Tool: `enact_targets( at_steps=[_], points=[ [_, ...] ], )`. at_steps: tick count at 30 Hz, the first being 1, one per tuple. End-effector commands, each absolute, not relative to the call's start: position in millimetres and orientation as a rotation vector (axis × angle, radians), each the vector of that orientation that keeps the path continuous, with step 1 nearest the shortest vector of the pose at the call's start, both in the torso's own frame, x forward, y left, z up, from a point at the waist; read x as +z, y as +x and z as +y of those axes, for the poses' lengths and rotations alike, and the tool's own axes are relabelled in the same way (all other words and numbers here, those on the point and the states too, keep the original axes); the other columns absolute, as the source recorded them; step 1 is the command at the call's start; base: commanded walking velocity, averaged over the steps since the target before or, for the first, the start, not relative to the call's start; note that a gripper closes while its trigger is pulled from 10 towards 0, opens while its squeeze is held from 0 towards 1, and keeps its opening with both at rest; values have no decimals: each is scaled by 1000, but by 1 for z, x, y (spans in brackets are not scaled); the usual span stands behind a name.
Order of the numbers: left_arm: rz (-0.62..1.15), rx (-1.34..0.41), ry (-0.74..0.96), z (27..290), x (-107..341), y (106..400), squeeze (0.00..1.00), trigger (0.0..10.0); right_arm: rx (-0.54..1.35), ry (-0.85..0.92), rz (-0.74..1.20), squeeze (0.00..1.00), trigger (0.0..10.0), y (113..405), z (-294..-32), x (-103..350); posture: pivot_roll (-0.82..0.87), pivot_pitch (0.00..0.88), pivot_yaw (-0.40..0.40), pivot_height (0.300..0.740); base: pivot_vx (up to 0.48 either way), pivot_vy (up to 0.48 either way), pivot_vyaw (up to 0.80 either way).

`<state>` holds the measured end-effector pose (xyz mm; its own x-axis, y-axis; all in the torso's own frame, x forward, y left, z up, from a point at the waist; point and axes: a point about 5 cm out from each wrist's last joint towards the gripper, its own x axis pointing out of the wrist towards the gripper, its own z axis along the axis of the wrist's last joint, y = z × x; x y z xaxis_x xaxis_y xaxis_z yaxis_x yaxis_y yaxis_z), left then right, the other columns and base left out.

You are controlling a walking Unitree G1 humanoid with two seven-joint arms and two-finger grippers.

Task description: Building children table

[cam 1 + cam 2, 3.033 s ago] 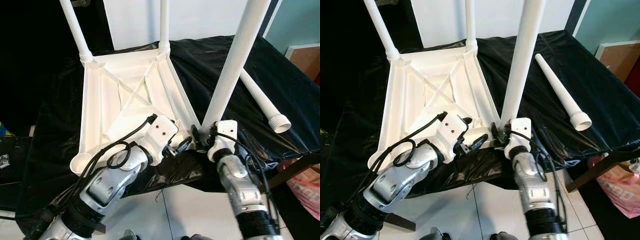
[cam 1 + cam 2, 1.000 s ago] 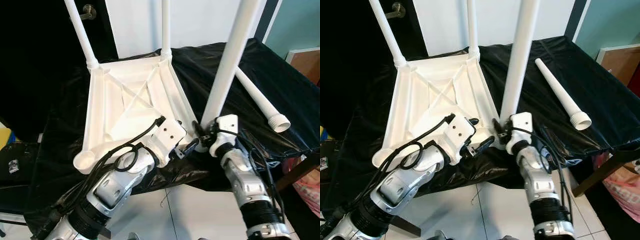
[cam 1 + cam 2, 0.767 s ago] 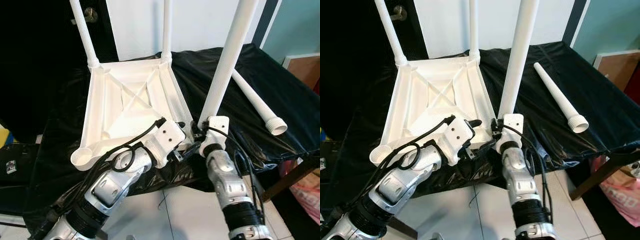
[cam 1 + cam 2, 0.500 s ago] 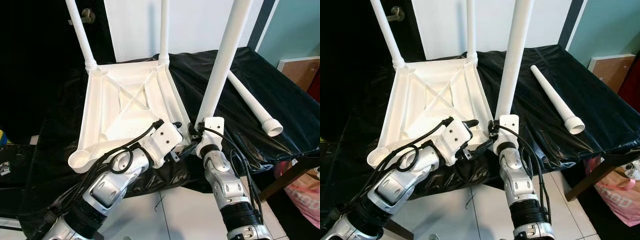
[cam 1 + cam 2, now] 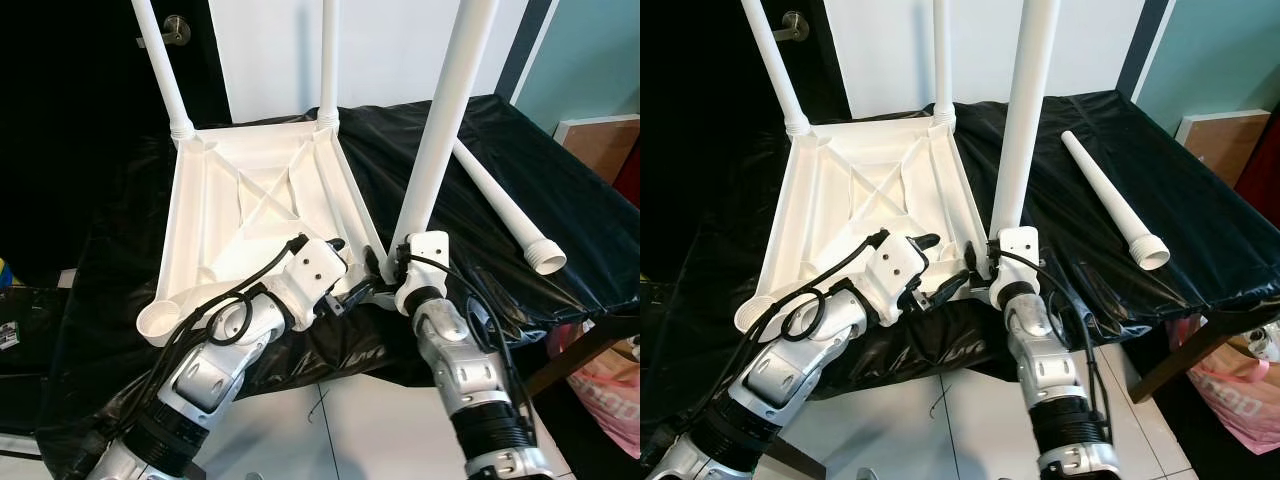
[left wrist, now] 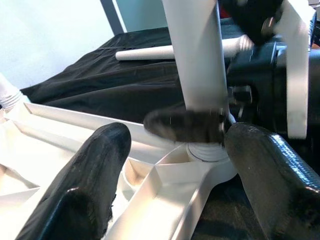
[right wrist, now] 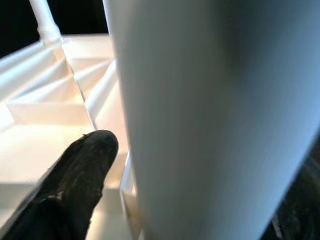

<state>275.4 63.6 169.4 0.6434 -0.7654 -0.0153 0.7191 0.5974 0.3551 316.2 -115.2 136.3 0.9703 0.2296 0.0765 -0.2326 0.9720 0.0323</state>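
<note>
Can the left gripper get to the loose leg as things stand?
Probably not: the loose leg lies on the far right, past the right gripper and the upright leg; the left gripper would have to cross both.

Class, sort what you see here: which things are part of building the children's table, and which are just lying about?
Part of the job:
- upturned white tabletop
- leg being fitted, between the right gripper's open fingers
- left gripper at the corner socket
- spare leg
- two fitted back legs

Lying about:
- black cover
- pink bag
</note>
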Motion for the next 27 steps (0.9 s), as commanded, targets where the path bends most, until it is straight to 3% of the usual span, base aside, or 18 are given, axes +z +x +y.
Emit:
enact_targets(
  at_steps=[1, 4, 5, 15, 23, 24, 25, 27],
  points=[
    [-106, -908, 337, 65, 163, 272, 0, 10000, 288, 40, -87, 427, 10000, 313, -123, 137, -35, 0, -36, 740, 0, 0, 0],
    [-102, -916, 335, 65, 162, 272, 0, 10000, 304, 28, -89, 427, 10000, 313, -125, 137, -35, 0, -34, 740, 0, 0, 0],
    [-99, -924, 334, 65, 161, 271, 0, 10000, 339, 20, -89, 0, 10000, 313, -128, 136, -34, 0, -28, 740, 0, 0, 0],
    [-66, -986, 339, 63, 156, 264, 0, 10000, 653, -68, -84, 0, 10000, 319, -145, 138, -23, 0, 0, 740, 0, 0, 0],
    [-64, -999, 343, 62, 156, 263, 0, 10000, 713, -99, -48, 0, 9608, 328, -146, 133, -16, 0, 8, 740, 0, 0, 0],
    [-63, -1000, 343, 62, 156, 264, 0, 10000, 714, -108, -41, 0, 6157, 330, -146, 132, -14, 0, 9, 740, 0, 0, 0],
    [-64, -1000, 345, 62, 156, 264, 0, 10000, 720, -106, -28, 0, 0, 331, -147, 130, -12, 0, 11, 740, 0, 0, 0],
    [-64, -999, 346, 62, 157, 264, 0, 10000, 737, -105, -19, 0, 0, 332, -147, 127, -7, 0, 9, 740, 0, 0, 0]
  ],
)
